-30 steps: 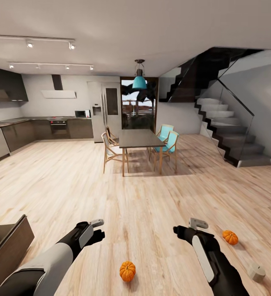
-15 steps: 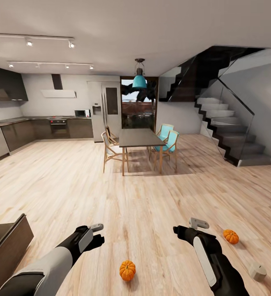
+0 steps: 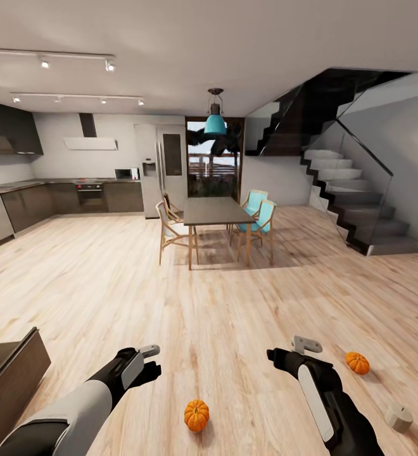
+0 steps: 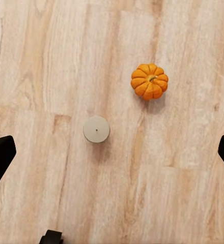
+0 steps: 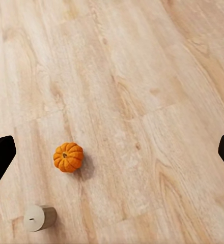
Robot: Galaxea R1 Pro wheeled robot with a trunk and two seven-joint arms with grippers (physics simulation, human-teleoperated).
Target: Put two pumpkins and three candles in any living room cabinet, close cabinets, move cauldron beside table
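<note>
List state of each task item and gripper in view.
Pumpkin: upright on floor, between arms.
Second pumpkin: on floor, right of right arm.
Candle: upright on floor.
Cabinet: front open.
Left gripper: open, empty.
Right gripper: open, empty.

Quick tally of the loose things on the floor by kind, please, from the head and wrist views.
Pumpkins: 2, one between the arms, one further right
Candles: 2, both upright
Total: 4
</note>
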